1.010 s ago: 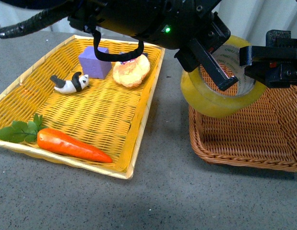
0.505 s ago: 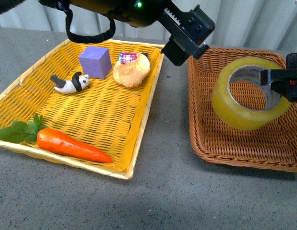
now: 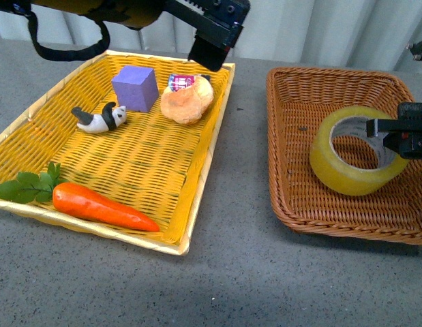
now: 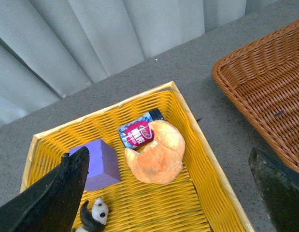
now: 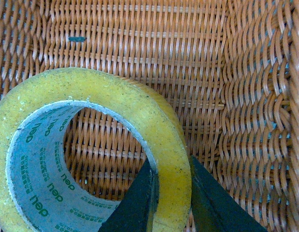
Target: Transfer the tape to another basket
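**A:** Tape [image 3: 341,176], where is it sitting?
**B:** It's leaning tilted inside the basket [image 3: 313,92], towards the right side, low on the weave. I can't tell if the lower edge is touching.

**A:** What's holding it?
**B:** The right gripper [image 5: 169,166] is pinching the ring wall, with one finger inside the cardboard core and one on the yellow outer face. The jaws are clenching on the tape.

**A:** How is it handling?
**B:** I'm judging it stiff and fairly heavy, as it's a full roll. The film is looking slick, so gripping through the core wall is the safe hold. It's probably rolling if it's let go on edge.

**A:** And the left side?
**B:** The left gripper [image 3: 212,48] is hovering over the far edge of the yellow tray [image 3: 204,170], jaws spread wide and carrying nothing. A croissant [image 3: 187,102], purple block [image 3: 134,88] and carrot [image 3: 101,206] are lying in the tray on the grey worktop [image 3: 231,279].
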`<state>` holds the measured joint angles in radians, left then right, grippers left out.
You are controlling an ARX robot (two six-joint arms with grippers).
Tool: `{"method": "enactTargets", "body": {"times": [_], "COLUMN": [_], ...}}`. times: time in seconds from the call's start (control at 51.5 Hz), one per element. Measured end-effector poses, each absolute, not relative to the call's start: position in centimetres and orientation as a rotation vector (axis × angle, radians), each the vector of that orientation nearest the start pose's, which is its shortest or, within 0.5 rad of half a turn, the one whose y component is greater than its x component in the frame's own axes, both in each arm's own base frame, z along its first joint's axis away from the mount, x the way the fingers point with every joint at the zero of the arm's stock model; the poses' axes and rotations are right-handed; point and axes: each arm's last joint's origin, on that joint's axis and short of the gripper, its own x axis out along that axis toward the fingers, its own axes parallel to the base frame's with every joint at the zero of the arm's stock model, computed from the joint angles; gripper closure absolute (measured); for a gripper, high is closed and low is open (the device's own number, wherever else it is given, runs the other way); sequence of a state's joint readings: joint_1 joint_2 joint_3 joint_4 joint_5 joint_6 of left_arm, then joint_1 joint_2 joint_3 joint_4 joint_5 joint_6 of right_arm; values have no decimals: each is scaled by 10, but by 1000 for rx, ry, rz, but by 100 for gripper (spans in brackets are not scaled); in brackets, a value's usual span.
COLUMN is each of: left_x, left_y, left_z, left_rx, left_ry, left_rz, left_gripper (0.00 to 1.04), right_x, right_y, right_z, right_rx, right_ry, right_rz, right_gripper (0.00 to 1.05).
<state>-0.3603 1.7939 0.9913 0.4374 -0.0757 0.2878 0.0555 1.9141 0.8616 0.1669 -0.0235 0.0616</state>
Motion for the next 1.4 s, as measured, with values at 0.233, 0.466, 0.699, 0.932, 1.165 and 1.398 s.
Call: {"method": "enactTargets", "body": {"times": [0.233, 0.466, 0.699, 0.932, 1.165, 1.398], "left_x": [354, 347, 328, 309, 262, 222], "left_y": [-126, -119, -107, -93, -56, -31], "left_z": [194, 193, 199, 194, 188, 177], "left_rx": [348, 266, 160, 43, 12, 2], "left_ry": [317, 347, 272, 58, -1, 11], "left_rz": [-312, -216, -9, -17, -9, 0], "left_gripper": [7, 7, 7, 27, 65, 101], "right_x": [350, 349, 329, 304, 260, 220], "right_y": [17, 15, 9, 2, -1, 0], "right_z": [83, 90, 117, 98, 140, 143], "right_rx": [89, 117, 53, 11, 4, 0], "right_ry": [919, 852, 708, 307, -7, 21], "right_rz": [62, 77, 42, 5, -9, -1], "right_gripper": [89, 51, 8, 33, 70, 104]}}
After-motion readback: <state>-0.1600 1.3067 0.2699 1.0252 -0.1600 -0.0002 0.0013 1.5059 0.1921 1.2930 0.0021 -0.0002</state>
